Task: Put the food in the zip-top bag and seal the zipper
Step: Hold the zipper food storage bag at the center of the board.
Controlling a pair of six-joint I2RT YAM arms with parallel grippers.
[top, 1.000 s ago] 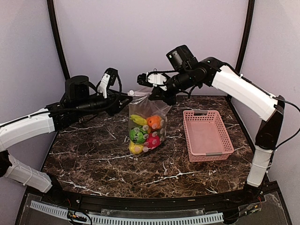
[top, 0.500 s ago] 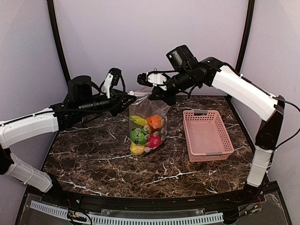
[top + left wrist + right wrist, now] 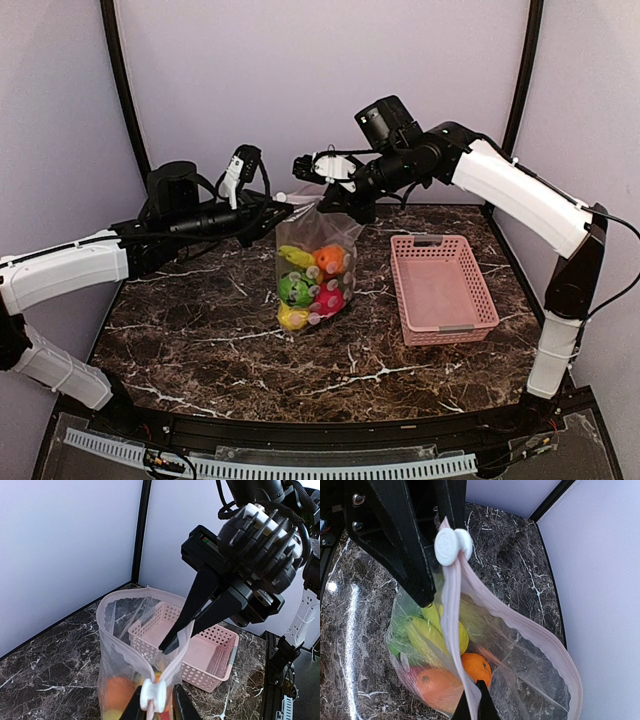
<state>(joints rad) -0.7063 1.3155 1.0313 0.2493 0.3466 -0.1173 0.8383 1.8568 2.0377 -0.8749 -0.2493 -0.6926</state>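
Zip-top bag (image 3: 314, 262) stands held up near the middle of the table's (image 3: 200, 340) far edge, with the pink basket (image 3: 441, 290) toward the right edge. Food (image 3: 312, 285) sits inside the bag. I read the left gripper (image 3: 156, 706) as closing on the slider tab (image 3: 152, 694). The right gripper (image 3: 168, 645) is pinched shut on the zipper (image 3: 451, 610). Bag mouth gapes open.

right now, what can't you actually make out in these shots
- Left wrist: whether the left gripper clamps the slider tab; its fingertips only just show above the bottom edge.
- Right wrist: food low in the zip-top bag; upper pieces and folds hide it.
- Top external: whether the bag's bottom touches the table; too small to tell.
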